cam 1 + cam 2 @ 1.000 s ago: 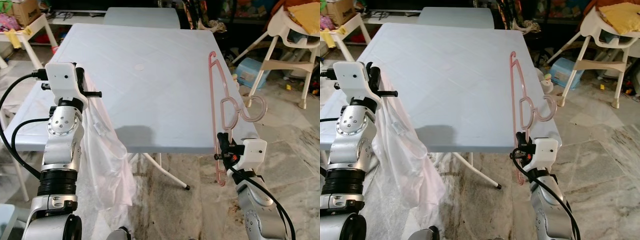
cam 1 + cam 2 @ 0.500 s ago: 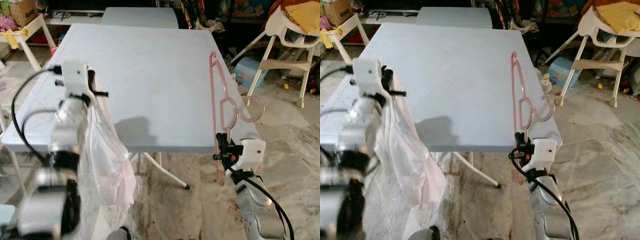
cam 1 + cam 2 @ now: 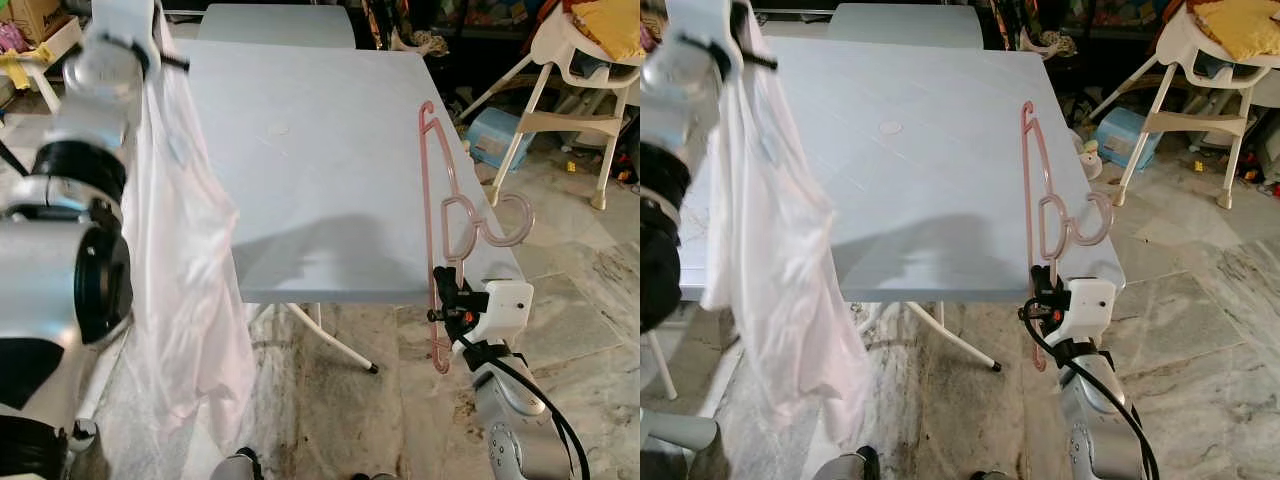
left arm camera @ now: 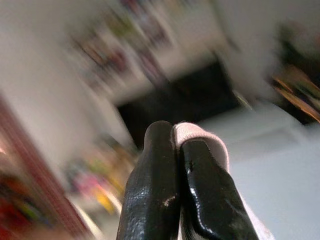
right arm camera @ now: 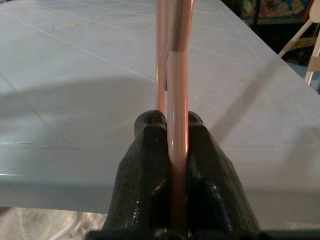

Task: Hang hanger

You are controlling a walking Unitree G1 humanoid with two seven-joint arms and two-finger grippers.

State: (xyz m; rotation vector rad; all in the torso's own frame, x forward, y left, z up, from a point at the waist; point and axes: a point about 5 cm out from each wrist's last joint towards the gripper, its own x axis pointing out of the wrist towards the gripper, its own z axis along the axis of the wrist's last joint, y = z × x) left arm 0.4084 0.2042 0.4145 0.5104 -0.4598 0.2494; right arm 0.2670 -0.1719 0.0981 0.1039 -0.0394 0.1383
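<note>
A pink plastic hanger (image 3: 440,210) stands upright at the right edge of the pale blue table (image 3: 310,150), its hook (image 3: 508,222) pointing right. My right gripper (image 3: 441,300) is shut on the hanger's sloping shoulder; in the right wrist view the fingers (image 5: 145,165) clamp the pink bar (image 5: 176,125). My left arm is raised high at the left, and its gripper (image 3: 140,52) is shut on a white garment (image 3: 185,270) that hangs down beside the table. In the left wrist view the fingertips (image 4: 165,165) pinch pale cloth (image 4: 200,137).
A white high chair (image 3: 575,80) stands at the far right on the marble floor. A blue box (image 3: 492,132) lies beneath it. A second table (image 3: 275,20) is behind the first. Clutter and a white stool (image 3: 45,55) sit at the far left.
My left arm has lifted up and towards the camera, raising the white garment so it hangs higher. The right gripper and hanger have stayed where they were.
</note>
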